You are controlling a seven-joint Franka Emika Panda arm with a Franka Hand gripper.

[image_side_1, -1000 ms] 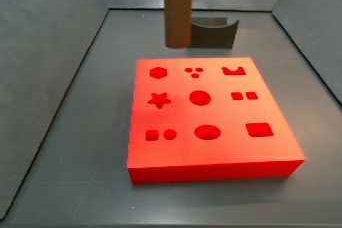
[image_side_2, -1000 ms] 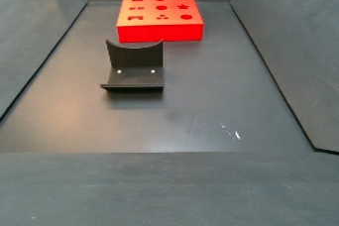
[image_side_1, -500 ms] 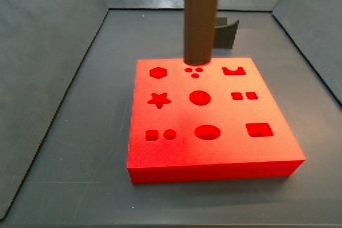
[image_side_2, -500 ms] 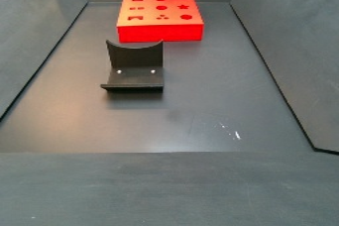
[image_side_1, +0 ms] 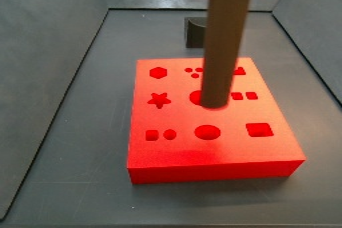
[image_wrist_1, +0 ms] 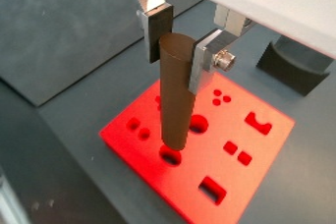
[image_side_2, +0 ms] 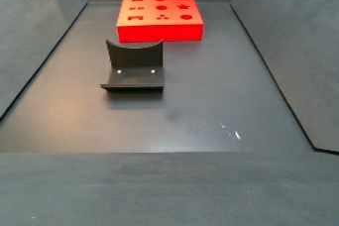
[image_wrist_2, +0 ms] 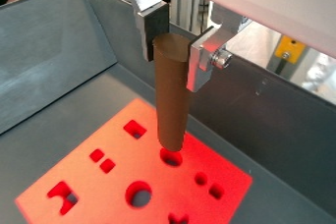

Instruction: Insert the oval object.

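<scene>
One long smooth brown oval object (image_wrist_1: 174, 95) upright in the hand (image_wrist_1: 180, 39).

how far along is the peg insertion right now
Done: the gripper has the oval object clamped upright above the red block. In hand: in both wrist views its lower end hangs in the air above the block. Left: seating it and releasing.

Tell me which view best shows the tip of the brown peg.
A wrist view: the long brown oval peg, held by the pincer above the red block, shows its whole length. One side view crops its top; the other misses it.
</scene>
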